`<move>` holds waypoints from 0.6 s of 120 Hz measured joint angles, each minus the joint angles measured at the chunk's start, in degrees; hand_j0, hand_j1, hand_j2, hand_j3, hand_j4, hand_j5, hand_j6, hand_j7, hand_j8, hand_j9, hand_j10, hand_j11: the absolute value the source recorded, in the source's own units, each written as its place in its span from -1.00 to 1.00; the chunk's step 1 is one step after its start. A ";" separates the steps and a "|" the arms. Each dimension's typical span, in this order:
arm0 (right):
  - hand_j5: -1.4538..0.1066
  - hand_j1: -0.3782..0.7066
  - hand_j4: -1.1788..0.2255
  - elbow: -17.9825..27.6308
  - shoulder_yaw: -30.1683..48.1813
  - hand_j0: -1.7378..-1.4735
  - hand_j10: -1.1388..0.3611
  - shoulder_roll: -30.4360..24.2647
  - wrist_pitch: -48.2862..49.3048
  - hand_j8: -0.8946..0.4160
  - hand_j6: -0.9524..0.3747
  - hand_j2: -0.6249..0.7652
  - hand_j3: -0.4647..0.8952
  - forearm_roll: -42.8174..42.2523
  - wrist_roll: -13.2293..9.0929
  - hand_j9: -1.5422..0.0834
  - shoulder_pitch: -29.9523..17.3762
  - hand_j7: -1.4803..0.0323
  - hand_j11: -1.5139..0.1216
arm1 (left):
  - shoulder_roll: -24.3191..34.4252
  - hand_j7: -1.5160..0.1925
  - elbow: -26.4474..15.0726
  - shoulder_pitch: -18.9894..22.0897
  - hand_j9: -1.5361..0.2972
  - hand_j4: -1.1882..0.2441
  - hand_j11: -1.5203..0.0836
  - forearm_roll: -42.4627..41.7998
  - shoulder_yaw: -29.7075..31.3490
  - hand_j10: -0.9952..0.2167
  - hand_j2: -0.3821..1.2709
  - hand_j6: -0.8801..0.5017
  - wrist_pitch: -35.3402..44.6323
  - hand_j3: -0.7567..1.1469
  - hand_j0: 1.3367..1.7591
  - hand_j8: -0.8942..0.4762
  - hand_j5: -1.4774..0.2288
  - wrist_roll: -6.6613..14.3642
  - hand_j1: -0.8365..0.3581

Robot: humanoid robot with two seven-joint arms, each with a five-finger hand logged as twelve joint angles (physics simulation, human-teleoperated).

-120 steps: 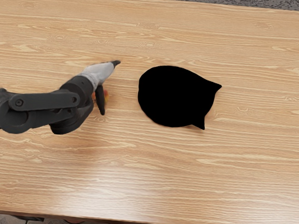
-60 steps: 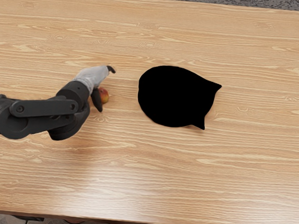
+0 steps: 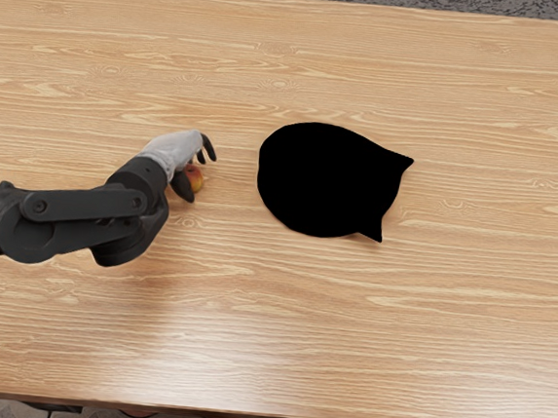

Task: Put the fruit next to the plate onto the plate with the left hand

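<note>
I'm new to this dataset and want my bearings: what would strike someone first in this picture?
The flat black plate, with two pointed corners on its right side, sits near the middle of the wooden table. Just left of it, the left hand, reaching in from the picture's left edge, curls its fingers around a small reddish fruit that is apart from the plate.

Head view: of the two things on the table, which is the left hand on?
The small reddish fruit, with the left hand curled over it. The black plate lies apart to its right, untouched.
</note>
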 joint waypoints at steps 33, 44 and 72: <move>0.83 -0.90 0.65 0.00 0.00 -0.40 0.49 0.00 0.00 0.34 0.41 -0.11 -0.32 0.00 0.00 0.87 0.00 0.93 0.82 | 0.00 0.01 0.02 0.26 -0.08 -0.12 0.03 0.12 0.10 -0.25 -0.39 -0.54 -1.58 -0.20 0.52 -0.38 -0.04 0.02 -0.06; 0.83 -0.90 0.65 0.00 0.00 -0.40 0.49 0.00 0.00 0.34 0.41 -0.11 -0.32 0.00 0.00 0.87 0.00 0.93 0.82 | 0.00 -0.04 0.01 0.34 -0.12 -0.16 -0.02 0.16 0.03 -0.27 -0.39 -0.58 -1.84 -0.20 0.51 -0.34 -0.08 0.05 -0.08; 0.83 -0.90 0.65 0.00 0.00 -0.40 0.49 0.00 0.00 0.34 0.41 -0.11 -0.32 0.01 0.00 0.87 0.00 0.93 0.82 | 0.09 -0.17 0.02 0.29 -0.24 -0.26 -0.15 -1.07 -0.33 -0.23 -0.30 -0.53 -1.95 -0.28 0.55 -0.27 -0.20 0.04 -0.11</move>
